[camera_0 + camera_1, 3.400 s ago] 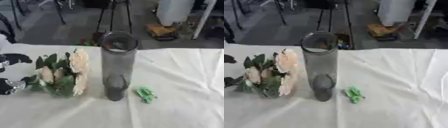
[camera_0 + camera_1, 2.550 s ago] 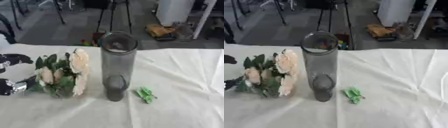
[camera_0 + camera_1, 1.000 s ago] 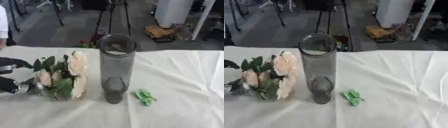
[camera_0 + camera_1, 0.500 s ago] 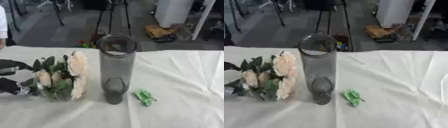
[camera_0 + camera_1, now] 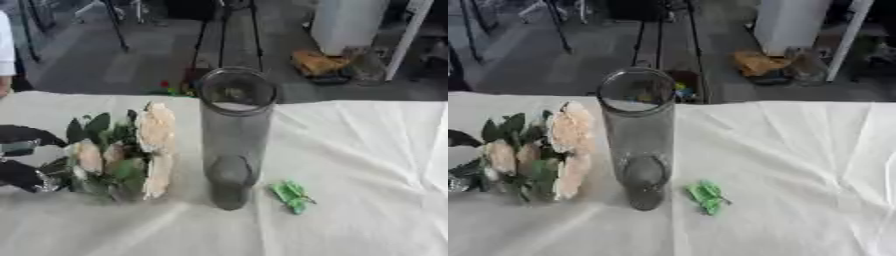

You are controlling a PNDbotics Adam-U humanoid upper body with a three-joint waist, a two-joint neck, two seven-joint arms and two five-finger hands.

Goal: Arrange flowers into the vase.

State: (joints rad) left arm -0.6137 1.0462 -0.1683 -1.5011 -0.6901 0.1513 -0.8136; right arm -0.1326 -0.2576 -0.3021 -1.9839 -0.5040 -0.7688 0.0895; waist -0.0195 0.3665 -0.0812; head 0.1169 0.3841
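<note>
A tall clear vase (image 5: 234, 135) stands upright on the white-clothed counter (image 5: 367, 150). Just left of the vase lies a bunch of cream flowers (image 5: 131, 152) with green leaves. At the flowers' left end the left robot hand (image 5: 22, 160) has its dark fingers spread open at the stems. A small green scrap (image 5: 290, 195) lies just right of the vase's base.

black left hand (image 5: 19, 155) (silver joints)

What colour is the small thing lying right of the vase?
Green; the small thing shows best in the left eye view.
</note>
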